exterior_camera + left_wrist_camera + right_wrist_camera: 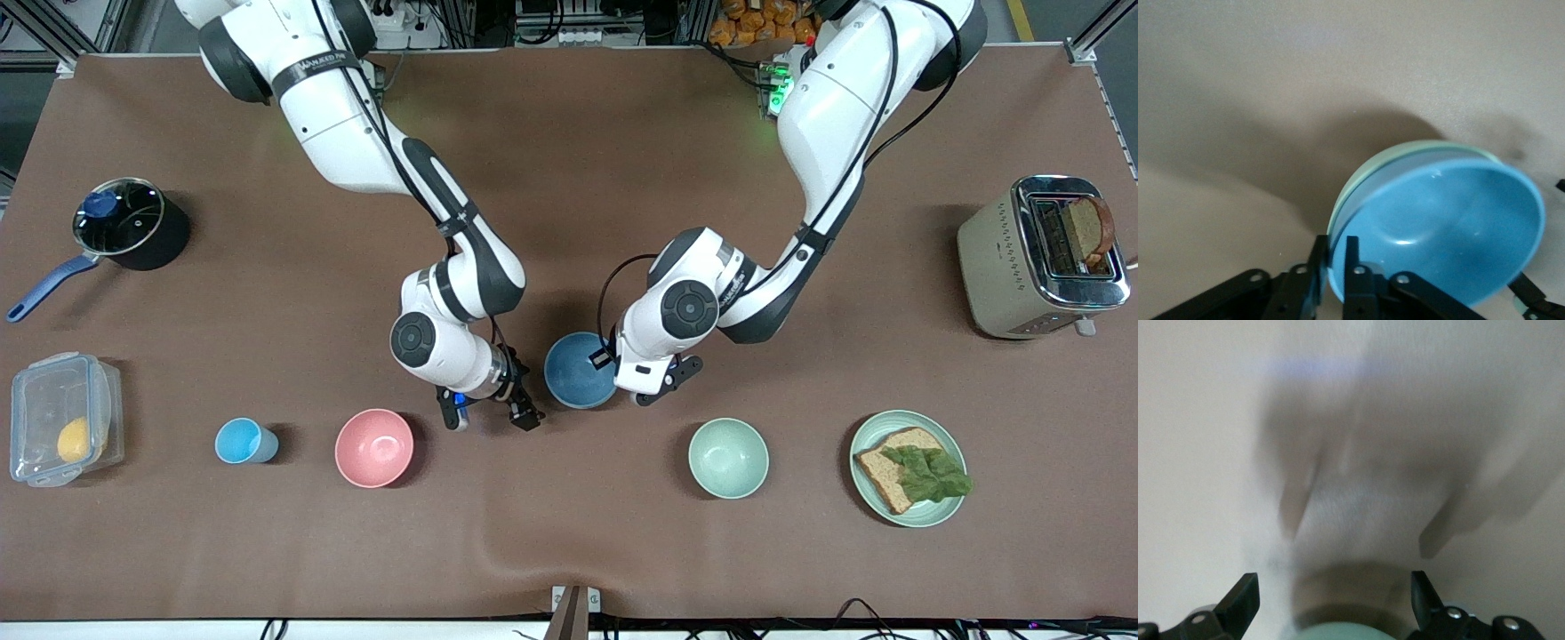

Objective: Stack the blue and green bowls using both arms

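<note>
In the front view, the blue bowl [578,372] sits on the desk [569,178] about midway between the two arms' ends. The left gripper [606,358] is down at the rim of the blue bowl, on the side toward the left arm's end. The right gripper [489,411] hangs over bare desk just beside the blue bowl, toward the right arm's end, and it is spread wide with nothing in it. A pink bowl [374,448] lies nearer the front camera than the blue bowl, toward the right arm's end. A mint-green bowl [728,458] lies likewise nearer, toward the left arm's end.

In the left wrist view, the blue bowl [1438,227] rests nested inside the green bowl [1365,177], whose rim shows as a thin band around it. The left gripper [1333,257] is set narrow and straddles the doubled rim of the two bowls. I cannot tell whether it presses on that rim or stands just clear of it.

In the right wrist view, the right gripper [1333,603] is wide apart over bare desk, holding nothing.
</note>
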{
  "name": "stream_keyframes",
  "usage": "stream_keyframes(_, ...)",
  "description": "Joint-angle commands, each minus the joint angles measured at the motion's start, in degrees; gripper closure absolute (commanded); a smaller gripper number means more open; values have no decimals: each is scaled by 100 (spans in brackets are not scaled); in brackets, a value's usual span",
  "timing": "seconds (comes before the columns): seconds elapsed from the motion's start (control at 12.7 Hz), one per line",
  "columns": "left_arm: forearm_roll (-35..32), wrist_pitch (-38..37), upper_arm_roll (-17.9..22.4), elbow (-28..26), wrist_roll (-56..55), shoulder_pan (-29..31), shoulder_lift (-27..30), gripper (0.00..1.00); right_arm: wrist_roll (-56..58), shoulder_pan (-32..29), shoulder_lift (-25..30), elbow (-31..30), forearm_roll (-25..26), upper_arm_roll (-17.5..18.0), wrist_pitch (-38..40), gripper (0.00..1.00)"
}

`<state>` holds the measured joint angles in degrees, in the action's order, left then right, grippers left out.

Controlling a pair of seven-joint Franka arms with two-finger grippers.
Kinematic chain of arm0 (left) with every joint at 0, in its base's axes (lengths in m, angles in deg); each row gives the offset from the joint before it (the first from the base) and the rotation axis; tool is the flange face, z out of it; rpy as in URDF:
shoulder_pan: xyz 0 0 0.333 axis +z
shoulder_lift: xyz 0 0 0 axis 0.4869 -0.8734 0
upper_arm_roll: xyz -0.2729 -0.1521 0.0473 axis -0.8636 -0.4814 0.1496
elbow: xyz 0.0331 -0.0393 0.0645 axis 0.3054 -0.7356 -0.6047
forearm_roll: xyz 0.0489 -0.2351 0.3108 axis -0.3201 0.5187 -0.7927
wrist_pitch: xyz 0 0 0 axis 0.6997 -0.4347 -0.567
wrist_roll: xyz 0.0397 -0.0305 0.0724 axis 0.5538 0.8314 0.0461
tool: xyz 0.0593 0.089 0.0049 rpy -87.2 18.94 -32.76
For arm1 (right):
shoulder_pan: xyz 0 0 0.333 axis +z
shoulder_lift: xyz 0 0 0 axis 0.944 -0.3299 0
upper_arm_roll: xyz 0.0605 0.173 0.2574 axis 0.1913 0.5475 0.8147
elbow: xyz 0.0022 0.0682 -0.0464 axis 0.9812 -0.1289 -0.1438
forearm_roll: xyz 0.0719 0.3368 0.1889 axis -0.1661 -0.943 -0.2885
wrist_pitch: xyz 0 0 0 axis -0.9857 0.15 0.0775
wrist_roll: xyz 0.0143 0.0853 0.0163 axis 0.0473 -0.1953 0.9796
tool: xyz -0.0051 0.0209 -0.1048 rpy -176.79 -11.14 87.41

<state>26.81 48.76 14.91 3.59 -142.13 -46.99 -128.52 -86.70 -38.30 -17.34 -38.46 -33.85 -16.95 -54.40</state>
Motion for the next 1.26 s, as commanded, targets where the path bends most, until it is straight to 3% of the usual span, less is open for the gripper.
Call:
stream_keyframes(0.0, -212, 53, 64, 64, -46, -52, 27, 0, 115, -142, 101, 19, 137, 49, 119, 0)
stream_keyframes(0.32, -283, -200, 73, 64, -99, 97, 632, 0, 405, -457, 303, 19, 480, 40, 740, 0)
stream_keyframes(0.63, -810, -1420, 143, 46, 50, 519, 1765, 0, 916, -721, 602, 19, 498, -47, 1549, 0)
stream_keyframes(1.03, -1031, -3398, 90, 55, 2751, 1388, 3294, 0, 2021, -985, 1216, 1, 498, -381, 2647, 0)
stream_keyframes(1.18, -786, -3883, 82, 72, 3458, 1757, 3717, 0, 2914, -1012, 1576, -34, 577, -828, 3183, 0)
